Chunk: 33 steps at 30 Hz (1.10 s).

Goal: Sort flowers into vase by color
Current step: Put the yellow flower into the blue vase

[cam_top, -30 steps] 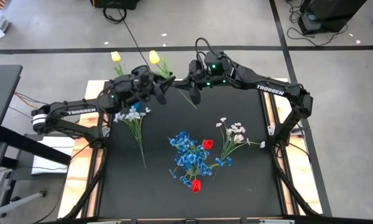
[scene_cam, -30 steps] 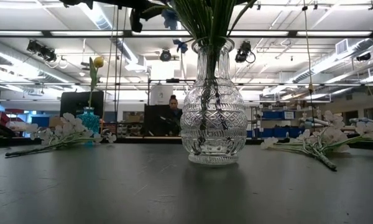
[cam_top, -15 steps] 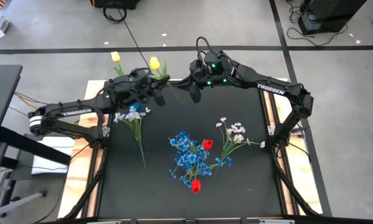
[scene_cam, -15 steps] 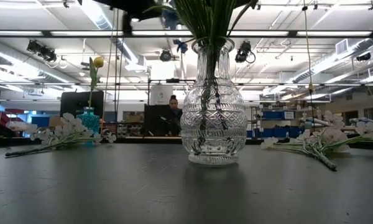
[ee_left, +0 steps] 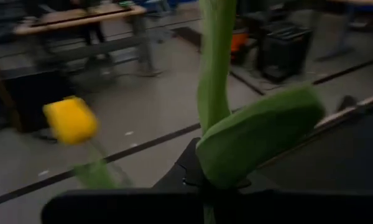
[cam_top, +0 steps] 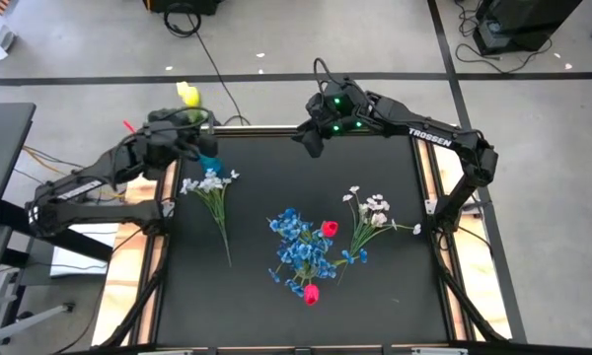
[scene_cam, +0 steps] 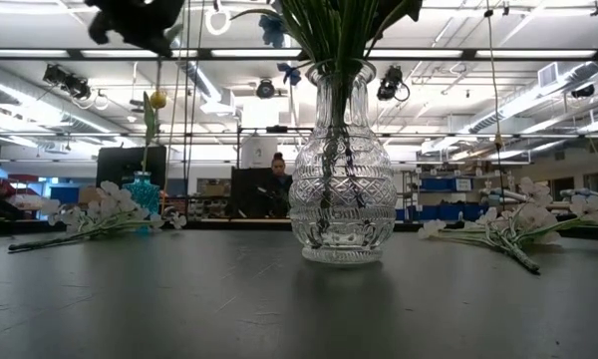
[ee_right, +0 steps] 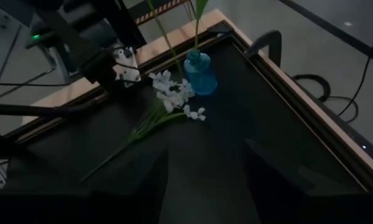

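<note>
Black surface (cam_top: 276, 306) carries a clear vase (scene_cam: 340, 165) of blue and red flowers (cam_top: 301, 251) mid-surface, with white sprigs either side (cam_top: 209, 184) (cam_top: 372, 212). Left claw (cam_top: 199, 133) is clenched on a yellow tulip stem (ee_left: 215, 74) at the far-left corner, over the small blue vase (ee_right: 200, 73), where another yellow tulip (cam_top: 187, 94) stands. Right claw (ee_right: 205, 165) is released, empty, hovering at the far edge. Step in hand looks like placing the yellow tulip; next needs the stem lowered into the blue vase's narrow neck, then let go.
</note>
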Tool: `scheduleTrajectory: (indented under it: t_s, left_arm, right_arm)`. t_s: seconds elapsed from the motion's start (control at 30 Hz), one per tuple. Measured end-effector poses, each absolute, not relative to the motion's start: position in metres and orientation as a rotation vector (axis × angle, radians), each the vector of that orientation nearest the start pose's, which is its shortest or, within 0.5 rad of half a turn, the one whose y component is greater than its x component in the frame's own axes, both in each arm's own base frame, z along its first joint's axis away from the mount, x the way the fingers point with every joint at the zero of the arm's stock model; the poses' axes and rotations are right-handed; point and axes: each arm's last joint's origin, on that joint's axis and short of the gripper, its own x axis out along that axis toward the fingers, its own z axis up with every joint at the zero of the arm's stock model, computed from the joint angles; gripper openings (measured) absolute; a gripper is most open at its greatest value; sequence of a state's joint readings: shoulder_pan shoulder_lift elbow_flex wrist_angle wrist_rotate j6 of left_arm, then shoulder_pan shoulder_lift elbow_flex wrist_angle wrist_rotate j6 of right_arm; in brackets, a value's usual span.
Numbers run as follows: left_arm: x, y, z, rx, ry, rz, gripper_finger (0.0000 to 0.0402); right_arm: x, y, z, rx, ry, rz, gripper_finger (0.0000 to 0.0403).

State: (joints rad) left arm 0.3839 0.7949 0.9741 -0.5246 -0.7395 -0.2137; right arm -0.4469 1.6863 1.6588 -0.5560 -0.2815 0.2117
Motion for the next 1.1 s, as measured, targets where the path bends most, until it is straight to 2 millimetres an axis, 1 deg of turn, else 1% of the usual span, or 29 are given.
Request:
scheduleTrajectory:
  t_s: [0.17, 0.23, 0.37, 0.57, 0.9, 1.1]
  left_arm:
    - [0.114, 0.074, 0.363, -0.098, 0.253, 1.322, 0.0007]
    - [0.111, 0.076, 0.362, -0.097, 0.257, 1.392, 0.0007]
    - [0.109, 0.08, 0.364, -0.112, 0.22, 1.433, 0.0006]
    - [0.114, 0.087, 0.366, -0.119, 0.186, 1.46, 0.0006]
    - [0.136, 0.101, 0.352, -0.142, 0.247, 1.485, 0.0007]
    - [0.14, 0.107, 0.347, -0.161, 0.269, 1.515, 0.0009]
  right_arm:
    - [0.343, -0.155, 0.367, 0.411, 0.526, -0.211, 0.021]
    - [0.343, -0.155, 0.367, 0.412, 0.526, -0.205, 0.021]
    - [0.344, -0.155, 0.367, 0.415, 0.527, -0.19, 0.0209]
    - [0.344, -0.154, 0.367, 0.415, 0.53, -0.18, 0.0209]
    - [0.343, -0.152, 0.365, 0.404, 0.554, -0.169, 0.0209]
    - [0.343, -0.152, 0.364, 0.392, 0.56, -0.168, 0.0208]
